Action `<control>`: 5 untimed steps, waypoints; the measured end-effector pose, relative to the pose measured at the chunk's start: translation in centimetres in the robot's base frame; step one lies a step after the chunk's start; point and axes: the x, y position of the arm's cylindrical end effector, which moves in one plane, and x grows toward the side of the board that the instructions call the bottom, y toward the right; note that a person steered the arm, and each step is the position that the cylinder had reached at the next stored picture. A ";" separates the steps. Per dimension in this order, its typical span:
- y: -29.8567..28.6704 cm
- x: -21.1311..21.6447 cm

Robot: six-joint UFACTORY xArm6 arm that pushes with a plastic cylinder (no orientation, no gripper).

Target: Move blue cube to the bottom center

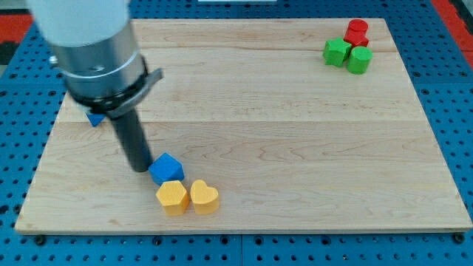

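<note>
The blue cube (167, 169) lies on the wooden board (295, 148) at the lower left. My tip (139, 168) is right against the cube's left side. Just below the cube sit a yellow hexagonal block (172, 196) and a yellow heart block (204, 196), side by side; the cube touches the yellow hexagonal block's top. A second blue block (94, 117) shows partly at the left, mostly hidden behind the arm's body.
A cluster at the view's top right holds a red block (357, 32), a green star-shaped block and a green cylinder-like block (360, 60). The board's bottom edge runs just below the yellow blocks. A blue pegboard surrounds the board.
</note>
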 end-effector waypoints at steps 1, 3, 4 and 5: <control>0.7 1.6; 7.7 -1.4; 7.8 -1.7; 9.3 -0.6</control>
